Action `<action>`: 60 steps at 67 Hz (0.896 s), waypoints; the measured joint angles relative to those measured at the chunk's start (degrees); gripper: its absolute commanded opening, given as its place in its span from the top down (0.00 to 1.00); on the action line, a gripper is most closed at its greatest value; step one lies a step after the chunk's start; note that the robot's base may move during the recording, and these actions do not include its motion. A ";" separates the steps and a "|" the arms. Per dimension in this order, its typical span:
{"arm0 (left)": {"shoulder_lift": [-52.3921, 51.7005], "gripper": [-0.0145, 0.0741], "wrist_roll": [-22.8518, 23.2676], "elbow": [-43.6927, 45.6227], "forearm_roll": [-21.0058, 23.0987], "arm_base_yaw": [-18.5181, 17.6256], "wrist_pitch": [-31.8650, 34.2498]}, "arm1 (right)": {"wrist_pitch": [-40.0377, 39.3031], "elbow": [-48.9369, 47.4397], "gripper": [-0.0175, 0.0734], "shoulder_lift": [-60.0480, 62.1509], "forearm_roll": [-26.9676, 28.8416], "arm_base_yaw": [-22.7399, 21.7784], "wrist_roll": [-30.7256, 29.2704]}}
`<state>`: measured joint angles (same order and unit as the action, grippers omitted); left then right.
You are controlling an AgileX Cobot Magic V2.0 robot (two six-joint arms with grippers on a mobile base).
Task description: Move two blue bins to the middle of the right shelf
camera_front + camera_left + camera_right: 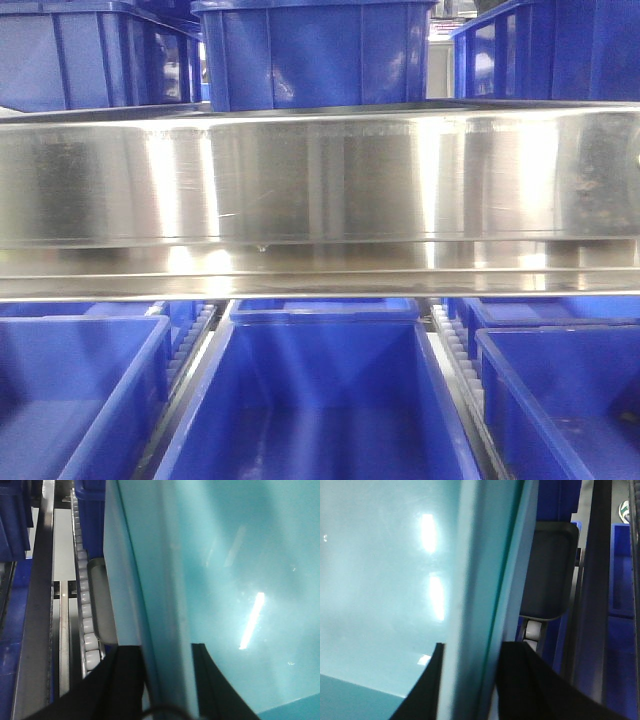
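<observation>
blue bin [225,580] rim gripped by l fingers [120,685], r fingers [530,685]

The rail [320,180] ahead is brushed steel, shiny and finely scratched. The bins [320,400] are smooth blue plastic with a soft gloss. The bin wall [225,580] at my wrist glares, very glossy. The rollers [89,641] look like white plastic. My left pad [97,595] is matt dark grey.

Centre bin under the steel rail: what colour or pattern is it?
The bin is plain blue, no pattern; clearest in the front view.
</observation>
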<state>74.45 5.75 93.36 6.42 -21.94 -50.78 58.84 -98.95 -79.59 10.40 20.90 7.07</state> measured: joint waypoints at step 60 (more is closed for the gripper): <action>0.00 0.96 0.00 0.00 0.00 0.00 0.00 | 0.00 0.00 0.97 0.00 0.00 0.00 0.00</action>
<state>74.45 5.75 93.36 6.42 -21.94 -50.78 58.84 -98.95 -79.59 10.40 20.90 7.07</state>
